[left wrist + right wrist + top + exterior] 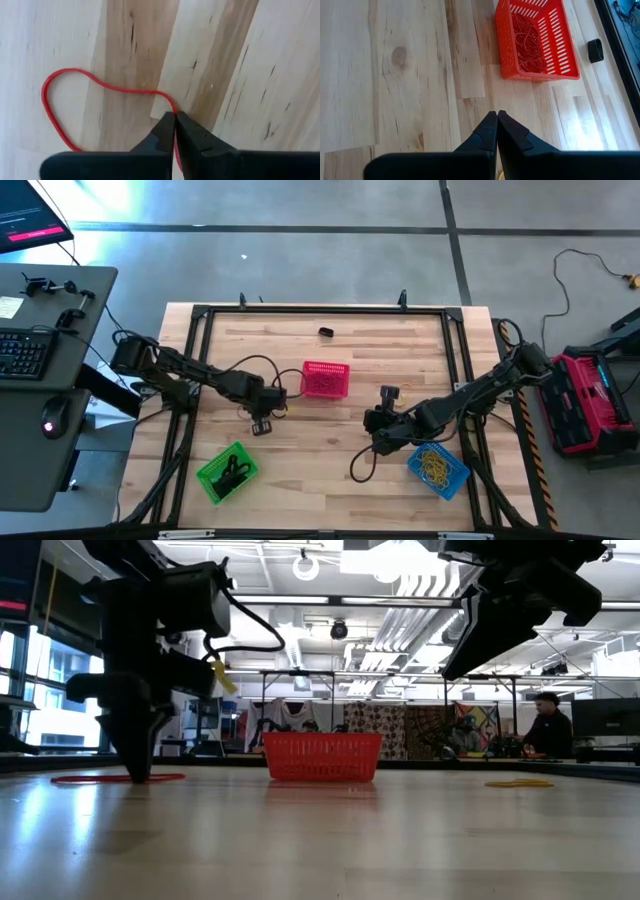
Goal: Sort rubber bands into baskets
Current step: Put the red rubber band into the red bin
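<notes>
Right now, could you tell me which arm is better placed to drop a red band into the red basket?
Left: its tool is shut on the red rubber band, near the red basket.

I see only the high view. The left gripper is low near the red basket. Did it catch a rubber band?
Observer: Yes. In the left wrist view, the left gripper is shut on a red rubber band lying on the table.
Operator: Is the red basket empty?
Observer: No. The right wrist view shows red bands piled inside the red basket.
Operator: And the right gripper?
Observer: The right gripper is shut, with nothing visible between its fingers, above bare wood.
</notes>
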Action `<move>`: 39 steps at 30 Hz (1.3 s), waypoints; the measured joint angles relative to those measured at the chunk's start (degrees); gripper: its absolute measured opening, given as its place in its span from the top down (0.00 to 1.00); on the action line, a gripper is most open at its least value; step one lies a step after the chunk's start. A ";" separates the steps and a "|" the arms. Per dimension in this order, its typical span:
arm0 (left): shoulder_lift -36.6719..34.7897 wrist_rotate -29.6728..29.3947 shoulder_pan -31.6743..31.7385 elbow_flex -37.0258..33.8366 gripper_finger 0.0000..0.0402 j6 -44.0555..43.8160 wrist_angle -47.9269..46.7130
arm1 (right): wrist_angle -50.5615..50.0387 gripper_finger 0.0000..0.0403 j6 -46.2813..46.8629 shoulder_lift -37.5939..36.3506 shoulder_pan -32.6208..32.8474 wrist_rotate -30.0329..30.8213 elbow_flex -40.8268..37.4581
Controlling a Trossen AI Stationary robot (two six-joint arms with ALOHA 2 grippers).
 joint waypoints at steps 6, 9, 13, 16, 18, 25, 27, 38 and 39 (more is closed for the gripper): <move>0.35 -0.87 0.22 3.60 1.00 2.01 -2.87 | -0.03 1.00 0.00 0.00 0.01 0.00 0.00; 0.26 -2.27 0.23 6.26 1.00 2.96 -4.63 | -0.08 1.00 0.00 0.00 0.01 -0.02 0.00; 0.26 -3.05 1.05 9.98 1.00 4.65 -4.89 | -0.08 1.00 0.00 0.00 0.05 -0.02 0.00; 0.26 -4.58 2.11 12.71 1.00 5.58 -4.92 | -0.09 1.00 0.00 0.00 0.05 -0.03 0.00; 0.26 -5.91 2.92 14.58 1.00 6.39 -5.11 | -0.09 1.00 0.00 0.00 0.05 -0.41 0.00; 0.15 -11.58 4.81 23.28 1.00 10.21 -6.99 | -0.09 1.00 0.17 0.00 0.05 -1.14 0.00; 0.15 -12.01 5.30 26.07 1.00 11.15 -7.21 | -0.07 1.00 0.19 0.00 0.05 -1.14 0.00; 0.09 -9.25 8.55 33.28 1.00 15.40 -1.88 | -0.03 1.00 0.10 0.00 0.05 -0.93 0.00; 0.09 -7.55 8.93 33.26 1.00 15.47 -0.63 | 0.06 1.00 0.07 0.00 0.05 -0.44 0.00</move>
